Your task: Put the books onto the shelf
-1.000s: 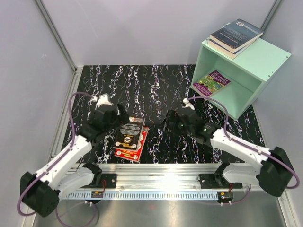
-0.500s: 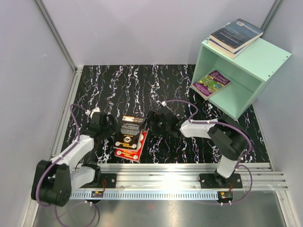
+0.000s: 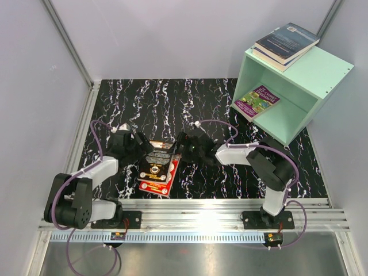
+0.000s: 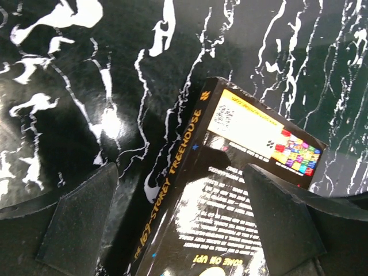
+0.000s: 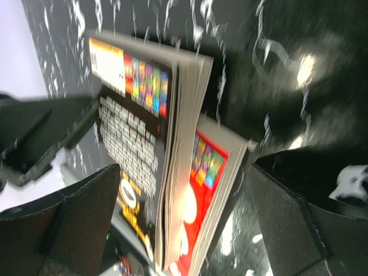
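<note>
The black, white-veined table [image 3: 172,98] fills the middle of the top view, with the mint-green shelf [image 3: 325,72] at its far right corner, its open face turned towards the left and near side. A pair of dark books [image 3: 287,40] lies stacked on the shelf's roof, overhanging the far left edge. The purple-green book [image 3: 257,100] lies flat inside the shelf, at the front of its floor, one corner poking out past the opening.

The left arm [image 3: 98,169] and the right arm [image 3: 241,154] both reach low over the table towards its near middle. Between them lies a small stack. The black book [image 3: 158,161] is on top, skewed a little across the red book [image 3: 152,185], whose near end shows beneath it.

The left gripper [image 3: 140,146] sits just beside the black book's left edge, and the right gripper [image 3: 183,146] is just beside the stack's right edge.

In the left wrist view the left gripper's fingers [image 4: 80,224] are spread wide apart with the spine and far corner of the black book between them; they are clamped on nothing. In the right wrist view the right gripper's fingers [image 5: 287,230] also stand fully apart, facing the page edges of both books, and hold nothing
</note>
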`<action>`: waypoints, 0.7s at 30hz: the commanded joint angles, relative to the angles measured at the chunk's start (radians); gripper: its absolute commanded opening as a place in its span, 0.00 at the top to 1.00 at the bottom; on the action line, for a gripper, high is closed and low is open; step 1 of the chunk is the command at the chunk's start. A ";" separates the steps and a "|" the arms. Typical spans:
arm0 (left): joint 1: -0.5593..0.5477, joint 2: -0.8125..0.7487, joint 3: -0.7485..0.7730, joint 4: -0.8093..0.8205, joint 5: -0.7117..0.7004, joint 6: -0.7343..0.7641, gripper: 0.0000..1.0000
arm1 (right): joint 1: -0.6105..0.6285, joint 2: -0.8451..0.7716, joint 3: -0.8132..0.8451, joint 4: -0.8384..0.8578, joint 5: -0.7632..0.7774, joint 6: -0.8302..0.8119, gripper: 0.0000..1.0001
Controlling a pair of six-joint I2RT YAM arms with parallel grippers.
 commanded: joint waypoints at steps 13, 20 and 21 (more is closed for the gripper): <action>0.005 0.063 0.002 0.007 0.059 -0.008 0.08 | -0.047 0.227 0.201 0.055 -0.065 -0.014 0.04; 0.004 0.077 0.005 0.032 0.063 -0.008 0.08 | -0.011 0.199 0.117 0.107 -0.056 0.037 0.14; 0.005 0.079 0.002 0.033 0.063 -0.008 0.08 | -0.010 0.193 0.104 0.110 -0.048 0.037 0.17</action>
